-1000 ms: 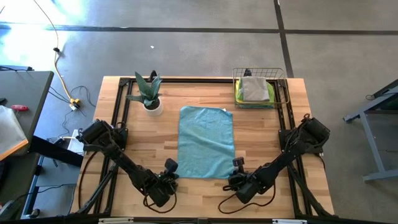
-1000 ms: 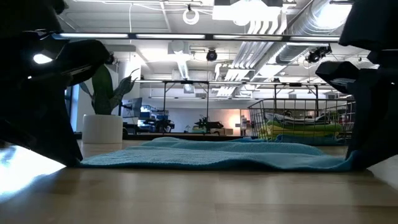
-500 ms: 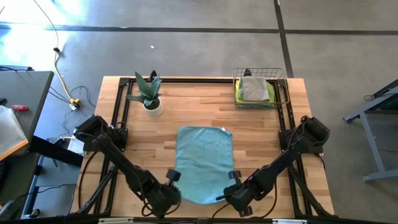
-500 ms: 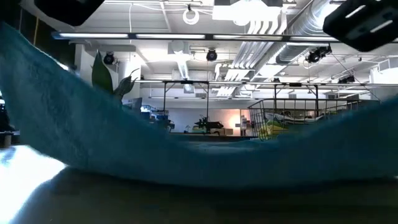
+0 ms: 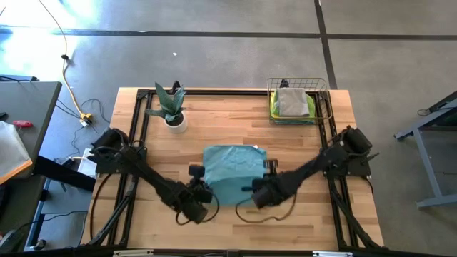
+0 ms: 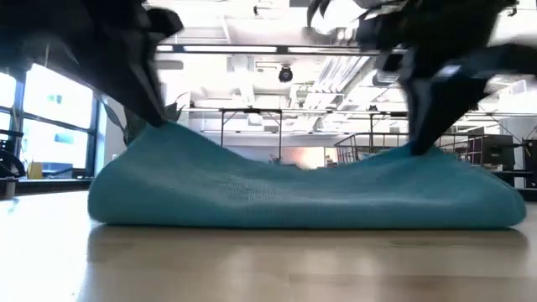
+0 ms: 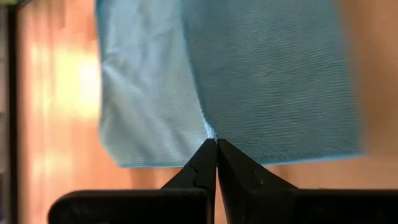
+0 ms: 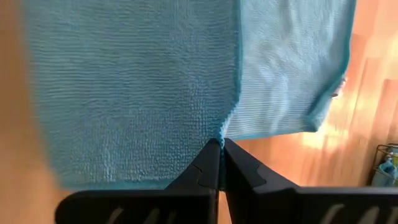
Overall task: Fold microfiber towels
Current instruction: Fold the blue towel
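Mid-worktop (image 5: 178, 150), the teal towel (image 5: 232, 171) is doubling over — left hand (image 5: 202, 191) and right hand (image 5: 258, 191) each pinched shut on a corner. Uneven travel could skew the fold; a slip drops it. Count: one teal towel out, one grey (image 5: 292, 101) atop green in one basket (image 5: 325, 96), one plant (image 5: 170, 106).
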`<state>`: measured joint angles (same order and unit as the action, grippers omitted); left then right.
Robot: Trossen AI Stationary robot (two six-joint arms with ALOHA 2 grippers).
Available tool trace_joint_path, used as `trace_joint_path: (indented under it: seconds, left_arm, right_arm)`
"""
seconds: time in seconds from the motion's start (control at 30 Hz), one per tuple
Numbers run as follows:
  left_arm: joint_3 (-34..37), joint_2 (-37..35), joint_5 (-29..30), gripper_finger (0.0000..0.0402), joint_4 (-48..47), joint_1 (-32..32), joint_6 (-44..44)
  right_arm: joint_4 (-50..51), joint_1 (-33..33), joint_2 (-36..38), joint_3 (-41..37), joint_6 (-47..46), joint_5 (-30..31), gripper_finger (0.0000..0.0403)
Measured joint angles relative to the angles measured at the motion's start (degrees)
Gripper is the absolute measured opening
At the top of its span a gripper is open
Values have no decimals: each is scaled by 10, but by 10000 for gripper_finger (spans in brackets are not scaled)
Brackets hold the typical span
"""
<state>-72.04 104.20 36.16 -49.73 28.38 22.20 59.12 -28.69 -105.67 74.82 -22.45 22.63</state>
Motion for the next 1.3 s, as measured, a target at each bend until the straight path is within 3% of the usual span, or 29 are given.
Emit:
trace_joint_path:
  seconds: [0.33, 0.83, 1.3]
  left_arm:
    - [66, 0, 27, 0, 2, -111, -26]
    - [68, 0, 16, 0, 69, -224, -149]
    - [68, -1, 38, 0, 50, -263, -174]
  right_arm:
    - [-23, 111, 0, -48, 93, -19, 0]
    - [-52, 246, 0, -49, 209, -16, 0]
    - [-40, 279, 0, -49, 264, -17, 0]
